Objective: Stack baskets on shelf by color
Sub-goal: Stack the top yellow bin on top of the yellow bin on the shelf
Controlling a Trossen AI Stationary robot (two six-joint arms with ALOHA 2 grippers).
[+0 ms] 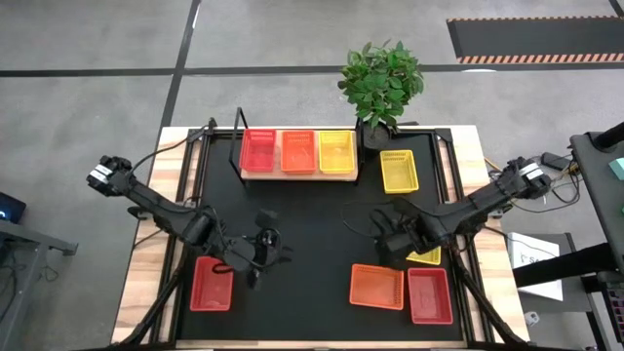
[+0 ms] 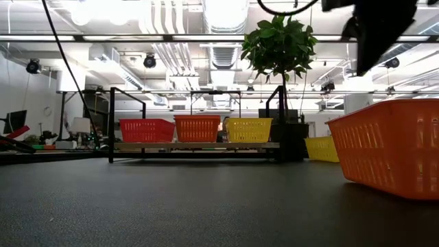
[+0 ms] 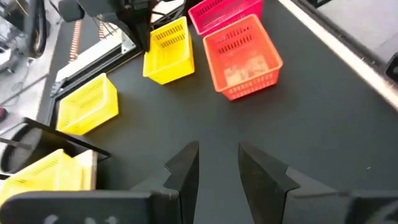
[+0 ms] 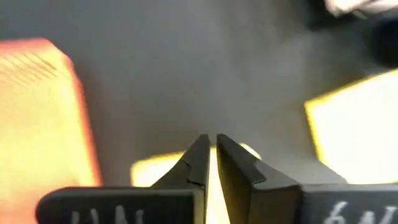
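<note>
The black bench (image 1: 312, 210) is taking up most of the view. At its far side the shelf (image 1: 297, 174) is sitting with a red basket (image 1: 257, 150), an orange basket (image 1: 298, 151) and a yellow basket (image 1: 336, 150) lined up side by side on it. A potted plant (image 1: 381, 83) is standing right by the shelf's right end, and a loose yellow basket (image 1: 399, 171) is lying just in front of the pot.

Near the front edge, another orange basket (image 1: 377, 286) and a pink-red basket (image 1: 429, 295) are sitting next to each other on the right, and one more red basket (image 1: 212, 284) is lying off on the left.

The right gripper (image 1: 393, 237) is hovering over the bench just beside a third yellow basket (image 1: 425, 255), which the arm is half covering. Its fingers (image 4: 198, 160) are nearly closed with only a sliver between them, holding nothing.

The left gripper (image 1: 268, 242) is hanging mid-bench next to the front red basket, fingers (image 3: 184, 169) parted a bit, also holding nothing.
</note>
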